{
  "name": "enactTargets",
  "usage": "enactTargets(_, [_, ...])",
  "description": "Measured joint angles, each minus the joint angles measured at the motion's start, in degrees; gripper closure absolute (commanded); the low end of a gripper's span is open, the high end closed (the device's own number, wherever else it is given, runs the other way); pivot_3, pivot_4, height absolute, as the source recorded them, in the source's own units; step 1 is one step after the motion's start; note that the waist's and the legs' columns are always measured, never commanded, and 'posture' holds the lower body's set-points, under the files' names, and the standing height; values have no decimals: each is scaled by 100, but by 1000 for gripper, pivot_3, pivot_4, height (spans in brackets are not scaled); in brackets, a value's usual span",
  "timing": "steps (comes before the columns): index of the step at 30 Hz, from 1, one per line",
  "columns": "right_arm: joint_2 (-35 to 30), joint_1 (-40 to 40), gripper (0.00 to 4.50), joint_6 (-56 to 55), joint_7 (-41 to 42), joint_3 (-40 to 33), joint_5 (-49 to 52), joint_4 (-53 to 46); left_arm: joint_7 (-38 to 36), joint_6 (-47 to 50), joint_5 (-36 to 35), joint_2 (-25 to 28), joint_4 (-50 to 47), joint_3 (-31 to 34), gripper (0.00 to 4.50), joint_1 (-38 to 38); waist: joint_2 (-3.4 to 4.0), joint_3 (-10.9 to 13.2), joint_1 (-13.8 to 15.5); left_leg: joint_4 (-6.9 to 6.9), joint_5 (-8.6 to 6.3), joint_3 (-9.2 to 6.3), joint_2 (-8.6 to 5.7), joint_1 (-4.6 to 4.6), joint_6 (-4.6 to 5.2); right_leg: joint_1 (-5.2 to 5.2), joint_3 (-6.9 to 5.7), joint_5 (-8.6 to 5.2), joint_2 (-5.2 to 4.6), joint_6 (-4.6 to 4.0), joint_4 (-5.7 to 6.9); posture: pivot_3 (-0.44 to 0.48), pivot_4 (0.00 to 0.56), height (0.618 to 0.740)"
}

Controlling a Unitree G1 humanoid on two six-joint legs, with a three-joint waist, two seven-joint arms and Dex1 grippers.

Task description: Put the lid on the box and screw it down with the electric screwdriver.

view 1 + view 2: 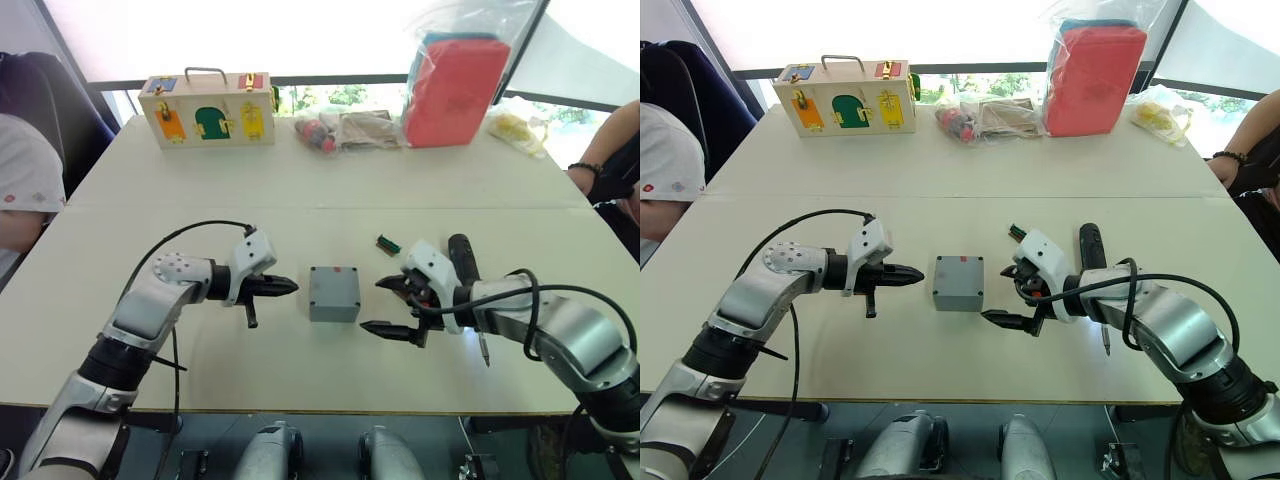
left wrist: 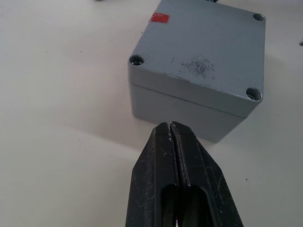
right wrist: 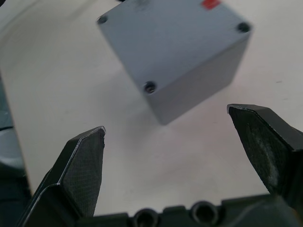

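- Centre of the near table [image 1: 150, 350]: the box [image 1: 333, 300] sits with the lid [image 2: 201, 52] already on top, seam line visible on the near side in left wrist view. Lid placement looks done.
- Corner holes in lid [image 2: 136, 60] look dark; can't tell if any screw is seated. Judgement: screwing step prob. not started, so most of the task is left.
- Electric screwdriver [image 1: 463, 258] lies on table to the right of the box, behind the right arm, not gripped. Needs picking up next.
- Left gripper [image 1: 283, 287]: fingers pressed together, holding nothing, tip just left of the box, not touching.
- Right gripper [image 1: 388, 305]: fingers spread wide, empty, just right of the box, apart from it.
- Small green bit holder [image 1: 388, 244] lies on table beyond right gripper.
- Labels: small red sticker [image 2: 159, 18] at middle of lid's far edge, no text readable. No brand or writing legible anywhere.
- Far side: wooden latch box [image 1: 208, 108], red pouch in a clear bag [image 1: 455, 88].
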Motion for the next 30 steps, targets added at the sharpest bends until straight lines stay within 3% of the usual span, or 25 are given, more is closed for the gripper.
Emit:
enactTargets(13, [503,80,46,639,133,-177,446,-580,228,-604,403,-625,1099,-77,4500,-728,0,0,3,3,0,0,0,0,1,0,-1,6,0,11,1,0,150,740])
enactTargets(19, [23,4,46,728,288,-741,559,-577,59,-709,590,-105,1055,-61,4500,-658,0,0,-5,2,-1,0,0,0,0,0,0,5,-1,9,0,0,150,740])
enactTargets(22, [-61,-122,46,473,302,-792,293,-301,23,-633,560,-35,822,-2,4500,-535,0,0,2,1,-1,0,0,0,0,1,0,0,-4,1,0,0,150,740])
enactTargets(30, [151,-572,46,-1356,699,261,-1447,1294,-367,194,144,284,-357,29,4500,132,0,0,-10,0,2,2,-1,0,-5,-2,-1,0,-1,0,3,0,150,740])
